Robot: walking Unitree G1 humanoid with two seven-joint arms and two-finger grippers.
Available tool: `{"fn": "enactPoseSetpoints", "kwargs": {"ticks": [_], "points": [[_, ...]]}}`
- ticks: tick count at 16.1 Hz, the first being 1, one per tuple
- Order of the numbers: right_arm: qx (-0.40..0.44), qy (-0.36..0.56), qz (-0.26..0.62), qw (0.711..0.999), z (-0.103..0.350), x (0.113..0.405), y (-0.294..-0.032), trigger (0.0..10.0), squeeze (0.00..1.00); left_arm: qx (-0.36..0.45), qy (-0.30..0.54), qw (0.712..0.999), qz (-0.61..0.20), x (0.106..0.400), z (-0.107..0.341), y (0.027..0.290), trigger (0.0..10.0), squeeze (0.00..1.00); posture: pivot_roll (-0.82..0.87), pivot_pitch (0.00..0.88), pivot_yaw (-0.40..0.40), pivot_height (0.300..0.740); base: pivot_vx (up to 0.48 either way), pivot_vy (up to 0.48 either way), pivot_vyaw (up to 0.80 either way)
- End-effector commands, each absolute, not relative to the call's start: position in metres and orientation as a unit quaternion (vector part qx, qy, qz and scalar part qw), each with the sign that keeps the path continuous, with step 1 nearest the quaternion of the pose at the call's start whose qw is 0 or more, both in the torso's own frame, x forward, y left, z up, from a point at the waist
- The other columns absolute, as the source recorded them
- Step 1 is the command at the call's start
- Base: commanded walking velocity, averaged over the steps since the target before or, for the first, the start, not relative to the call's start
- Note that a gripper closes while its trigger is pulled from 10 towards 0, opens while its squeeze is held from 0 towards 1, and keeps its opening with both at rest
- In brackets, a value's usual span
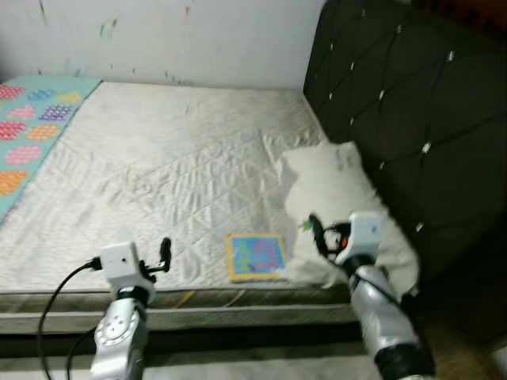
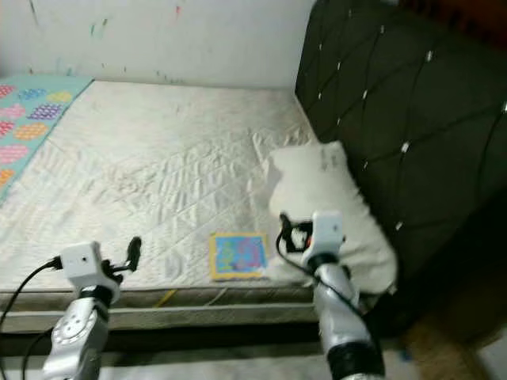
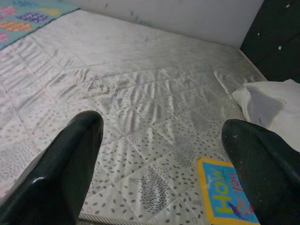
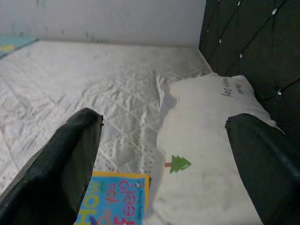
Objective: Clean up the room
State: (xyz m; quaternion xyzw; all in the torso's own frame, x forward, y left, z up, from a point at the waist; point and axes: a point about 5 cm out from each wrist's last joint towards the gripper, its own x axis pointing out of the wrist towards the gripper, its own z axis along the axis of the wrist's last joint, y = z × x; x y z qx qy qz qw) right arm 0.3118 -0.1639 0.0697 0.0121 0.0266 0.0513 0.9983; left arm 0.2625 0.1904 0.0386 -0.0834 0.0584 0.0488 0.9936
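While both pincers gape apart, book [image 1: 256, 256] at mattress [image 1: 174, 158] edge, pillow [image 1: 333, 190] touching headboard [image 1: 412, 119].

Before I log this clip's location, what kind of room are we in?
Most likely a bedroom: a bare quilted mattress against a dark tufted headboard, a white pillow by it, and a children's book near the mattress edge.

- Lighting dim, flat; head views soft and grainy.
- Pale sheen on the mattress [image 1: 182, 174].
- Headboard [image 1: 412, 119] nearly black.
- Near fingers [image 3: 61, 173] blurred.
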Motion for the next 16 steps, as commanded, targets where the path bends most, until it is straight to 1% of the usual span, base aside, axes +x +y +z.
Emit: {"fn": "enactPoseSetpoints", "kwargs": {"ticks": [1, 3, 6, 16], "points": [[0.013, 0.037, 0.046, 0.998, 0.066, 0.310, -0.167, 10.0, 0.00, -0.085, 0.052, 0.994, 0.041, 0.262, 0.040, 0.187, 10.0, 0.00, 0.08, 0.000, -0.021, 0.740, 0.000, 0.000, 0.00], [0.011, 0.035, 0.053, 0.998, 0.067, 0.312, -0.166, 10.0, 0.00, -0.093, 0.041, 0.995, 0.016, 0.263, 0.044, 0.183, 10.0, 0.00, 0.08, 0.000, -0.021, 0.740, 0.000, 0.000, 0.00], [0.008, 0.034, 0.059, 0.998, 0.067, 0.311, -0.165, 10.0, 0.00, -0.101, 0.034, 0.994, 0.005, 0.262, 0.047, 0.180, 10.0, 0.00, 0.08, 0.000, -0.022, 0.740, 0.000, 0.000, 0.00], [0.006, 0.034, 0.060, 0.998, 0.065, 0.309, -0.165, 10.0, 0.00, -0.112, 0.037, 0.993, -0.013, 0.259, 0.045, 0.175, 10.0, 0.00, 0.07, 0.000, -0.018, 0.740, 0.321, 0.000, 0.00]]}}
